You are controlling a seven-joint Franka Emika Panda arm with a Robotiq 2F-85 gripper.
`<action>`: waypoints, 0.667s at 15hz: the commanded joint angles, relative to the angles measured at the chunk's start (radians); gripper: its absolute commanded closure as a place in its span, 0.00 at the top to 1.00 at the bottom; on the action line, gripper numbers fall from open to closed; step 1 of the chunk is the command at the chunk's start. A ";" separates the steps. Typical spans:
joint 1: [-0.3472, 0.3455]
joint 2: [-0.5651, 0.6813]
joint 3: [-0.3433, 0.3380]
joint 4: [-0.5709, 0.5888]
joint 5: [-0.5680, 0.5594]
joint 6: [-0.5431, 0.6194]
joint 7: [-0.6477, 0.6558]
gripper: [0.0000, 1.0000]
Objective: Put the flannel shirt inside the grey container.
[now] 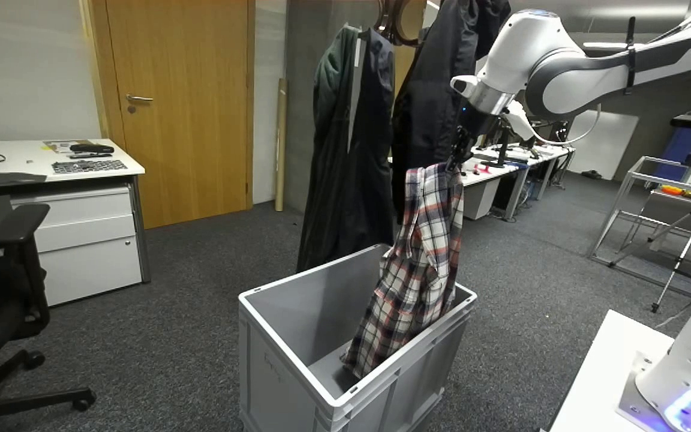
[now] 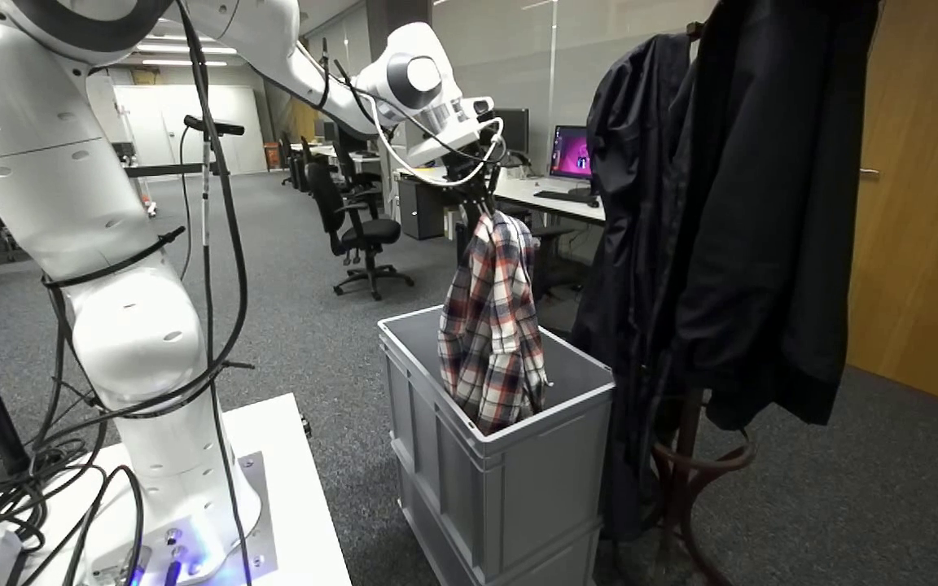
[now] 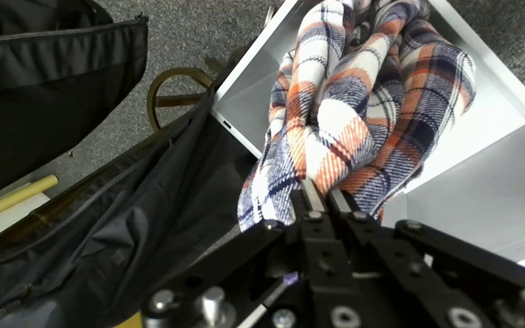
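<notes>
Just in front of me stands the grey container (image 1: 288, 375); the flannel shirt (image 1: 414, 270) hangs into it, lower part inside, upper part above the rim. The gripper (image 3: 324, 195) has its 2 fingers clamped on the shirt's top. Behind hang dark garments (image 1: 346, 198), then a wooden door (image 1: 186, 114).
</notes>
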 commanded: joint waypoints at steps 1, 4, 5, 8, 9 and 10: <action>-0.003 0.055 -0.001 0.071 0.027 -0.079 -0.061 0.01; -0.006 0.112 -0.002 0.099 0.034 -0.118 -0.084 0.01; -0.006 0.131 -0.002 0.109 0.038 -0.129 -0.092 0.01; -0.010 0.190 -0.001 0.148 0.050 -0.182 -0.114 0.01; -0.012 0.211 -0.002 0.164 0.051 -0.201 -0.118 0.01; -0.013 0.232 -0.003 0.181 0.055 -0.221 -0.124 0.01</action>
